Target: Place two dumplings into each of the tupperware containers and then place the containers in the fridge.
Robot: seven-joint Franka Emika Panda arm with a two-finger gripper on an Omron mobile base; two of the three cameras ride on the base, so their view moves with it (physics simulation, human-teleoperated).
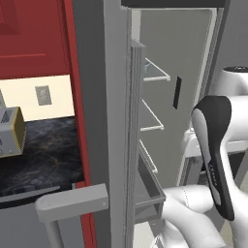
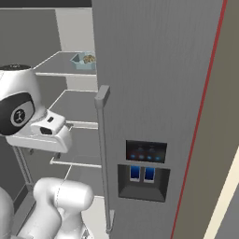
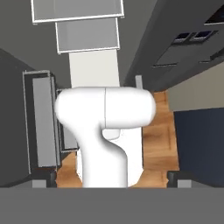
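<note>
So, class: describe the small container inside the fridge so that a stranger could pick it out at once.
Find the tall grey fridge with its door standing open. On the top inner shelf sits a small pale blue translucent container holding brownish dumplings. It is the one item seen on the wire-edged shelves.

Fridge (image 1: 104, 97): matt grey, painted-metal look, smooth; bar handle (image 2: 103, 154) same finish. Shelves (image 1: 154, 72) thin, glassy, pale-edged. Small container (image 2: 83, 61) at 11 o'clock in right base view: translucent blue plastic. Counter (image 1: 38, 155): dark veined stone, slight gloss. Floor (image 3: 159, 144): wood planks.
</note>
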